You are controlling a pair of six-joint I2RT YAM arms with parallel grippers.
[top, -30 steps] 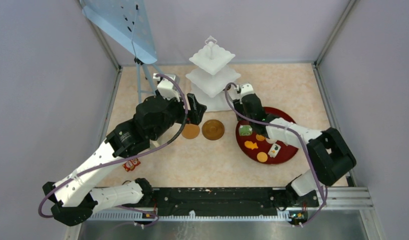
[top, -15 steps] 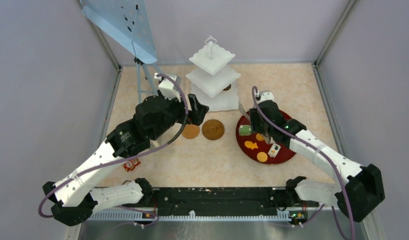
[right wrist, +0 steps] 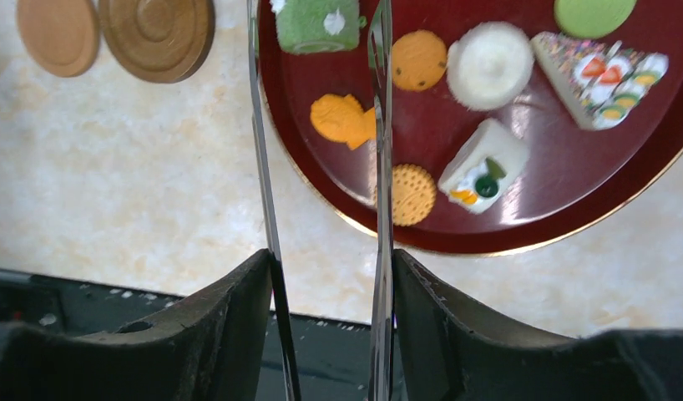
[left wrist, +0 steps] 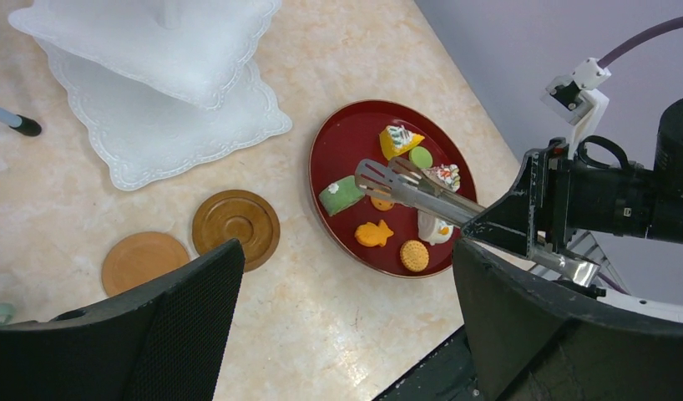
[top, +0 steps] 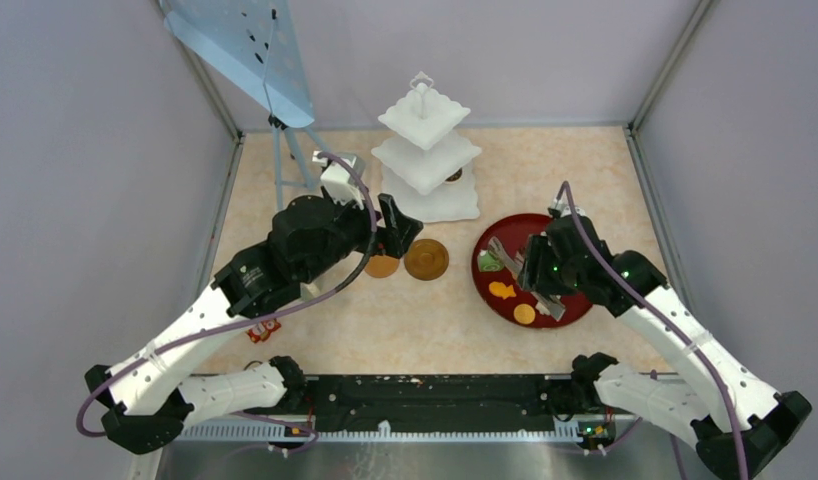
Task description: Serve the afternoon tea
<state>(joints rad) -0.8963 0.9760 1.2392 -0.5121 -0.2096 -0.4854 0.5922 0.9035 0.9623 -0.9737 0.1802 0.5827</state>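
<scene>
Toy sweets lie on the dark-red tray (top: 581, 300): an orange fish (top: 502, 290) (right wrist: 342, 119), an orange biscuit disc (top: 524, 313) (right wrist: 413, 194), a second disc (right wrist: 418, 58), a green roll (right wrist: 316, 25), a green round (right wrist: 593, 12) and a decorated wedge (right wrist: 609, 75). A chocolate tart (top: 453, 176) sits on the bottom tier of the white stand (top: 425, 150). My right gripper (top: 534, 276) (right wrist: 331, 259) is shut on the metal tongs (right wrist: 380, 167), whose spread tips reach over the tray's left side. My left gripper (top: 395, 226) (left wrist: 346, 251) is open and empty above the coasters. Cup and mug are hidden.
A light wooden coaster (top: 382, 264) and a dark one (top: 426, 259) lie left of the tray. A blue perforated panel (top: 250, 50) stands on a pole at the back left. A small red packet (top: 262, 329) lies under the left arm. Grey walls enclose the table.
My right arm has swung back from the white stand towards the near right, and the tongs now hang over the tray. My left gripper has barely shifted.
</scene>
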